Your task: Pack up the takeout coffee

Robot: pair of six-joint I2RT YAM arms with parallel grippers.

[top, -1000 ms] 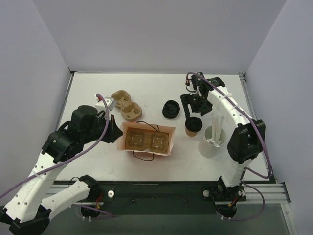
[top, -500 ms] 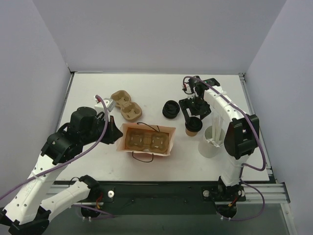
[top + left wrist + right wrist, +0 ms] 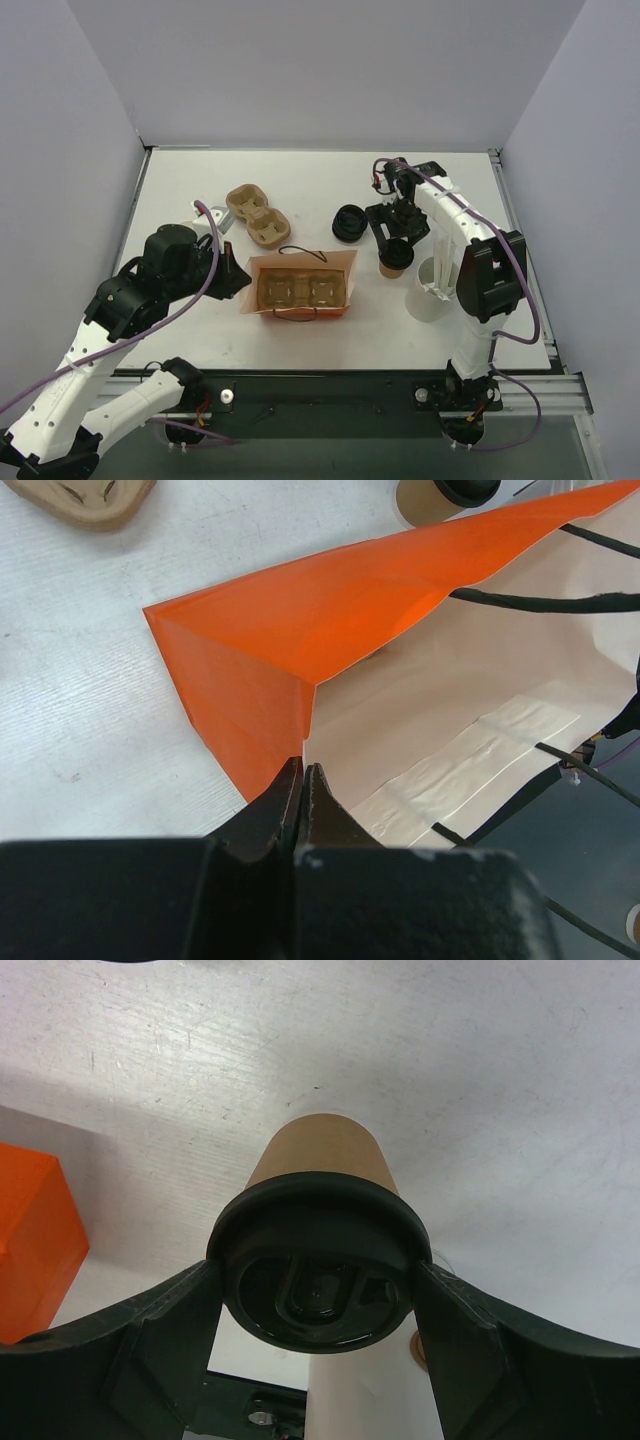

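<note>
The takeout coffee point(image 3: 393, 261), a small tan-brown paper cup with a black lid, stands on the table right of the orange bag point(image 3: 300, 286). My right gripper point(image 3: 398, 243) is over it. In the right wrist view the fingers point(image 3: 180, 1310) press both sides of the black lid point(image 3: 316, 1270), with the brown cup wall point(image 3: 322, 1155) beyond. My left gripper point(image 3: 238, 278) is shut on the bag's left edge. In the left wrist view the jaws point(image 3: 303, 772) pinch the rim of the orange bag point(image 3: 300, 620). The bag stands open with a brown cup carrier inside.
A second brown cardboard carrier point(image 3: 258, 213) lies behind the bag to the left. A stack of black lids point(image 3: 350, 221) sits left of the right gripper. A taller white cylinder cup point(image 3: 431, 289) holding sticks stands just right of the coffee.
My right gripper has come forward and down over the coffee cup. My left gripper has shifted slightly, and the bag has tilted a little with it.
</note>
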